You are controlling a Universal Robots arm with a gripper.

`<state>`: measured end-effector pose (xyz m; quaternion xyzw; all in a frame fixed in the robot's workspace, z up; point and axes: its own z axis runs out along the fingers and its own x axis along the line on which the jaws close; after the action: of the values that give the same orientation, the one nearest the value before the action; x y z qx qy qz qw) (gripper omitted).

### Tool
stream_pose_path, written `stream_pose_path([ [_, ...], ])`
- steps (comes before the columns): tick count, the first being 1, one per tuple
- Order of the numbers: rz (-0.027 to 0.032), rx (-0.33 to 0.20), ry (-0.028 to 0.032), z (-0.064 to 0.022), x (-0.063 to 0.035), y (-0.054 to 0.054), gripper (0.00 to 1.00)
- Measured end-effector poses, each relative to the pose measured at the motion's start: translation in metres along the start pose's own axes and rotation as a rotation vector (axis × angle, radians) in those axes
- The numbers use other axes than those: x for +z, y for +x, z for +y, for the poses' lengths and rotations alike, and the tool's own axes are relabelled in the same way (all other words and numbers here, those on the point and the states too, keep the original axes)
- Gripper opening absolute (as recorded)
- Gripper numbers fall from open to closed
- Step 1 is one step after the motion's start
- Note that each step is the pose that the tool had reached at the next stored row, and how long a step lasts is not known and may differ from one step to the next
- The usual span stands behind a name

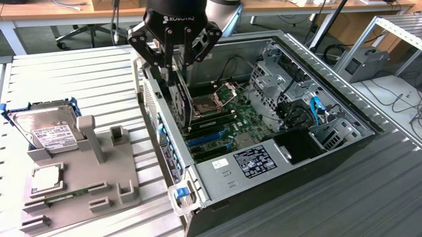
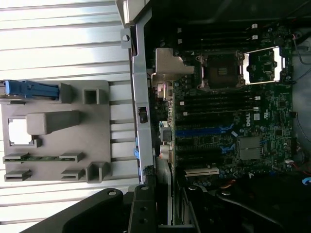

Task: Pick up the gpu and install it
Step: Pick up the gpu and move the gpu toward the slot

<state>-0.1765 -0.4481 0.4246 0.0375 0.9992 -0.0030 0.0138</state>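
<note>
The gpu [image 1: 181,102] hangs edge-down, a dark card with its cooler facing the exterior view's left. My gripper [image 1: 175,69] is shut on its top edge. The card sits inside the open computer case [image 1: 349,111], close to the case's rear wall and just above the motherboard [image 1: 244,121] and its blue slots [image 1: 207,139]. In the wrist view my gripper [image 2: 167,213] has its black fingers [image 2: 141,211] on either side of the card's thin silver edge [image 2: 170,194], with the blue slots [image 2: 201,131] below.
A grey parts holder [image 1: 99,168] on the slatted table at the exterior view's left carries a hard drive [image 1: 46,129], a processor [image 1: 45,178] and a memory stick [image 1: 66,193]. Inside the case are an open processor socket [image 2: 221,70], a power supply [image 1: 254,160] and drive cages [image 1: 277,74].
</note>
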Motion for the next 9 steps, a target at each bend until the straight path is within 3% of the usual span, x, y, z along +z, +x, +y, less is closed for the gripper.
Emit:
stream_pose_path([
  [9,0.0000,0.000,0.0003,0.0003,0.0002,-0.0042,0.26],
])
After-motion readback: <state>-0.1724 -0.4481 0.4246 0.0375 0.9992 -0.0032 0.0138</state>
